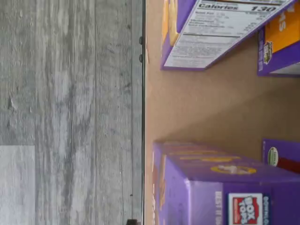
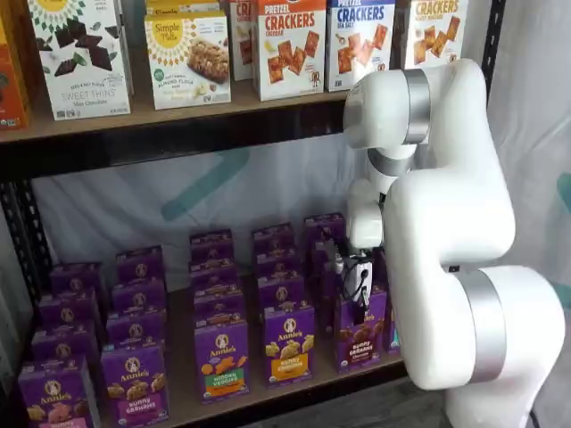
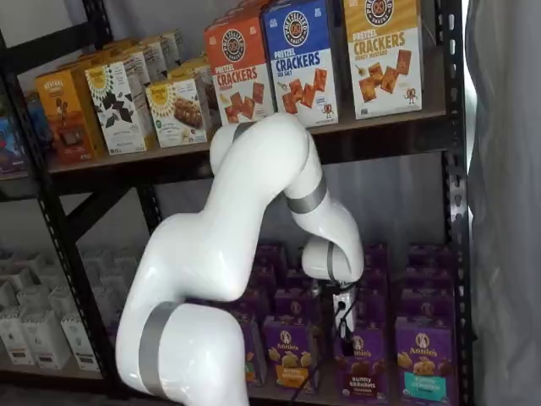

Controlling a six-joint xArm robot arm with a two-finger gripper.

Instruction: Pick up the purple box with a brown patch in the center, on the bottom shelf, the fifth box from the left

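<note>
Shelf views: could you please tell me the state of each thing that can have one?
purple box: upright, front of its row on the bottom shelf.
gripper: hangs low, just above that box; open or shut cannot be told.
orange-band carton: upright beside it.

White arm (image 3: pixel 254 211) bent at elbow, forearm angled down, wrist low. Hand (image 2: pixel 359 299) hangs below wrist in both shelf views, cable beside it; dark fingers seen side-on, gap or closure unclear. Hand absent from wrist view.
</note>
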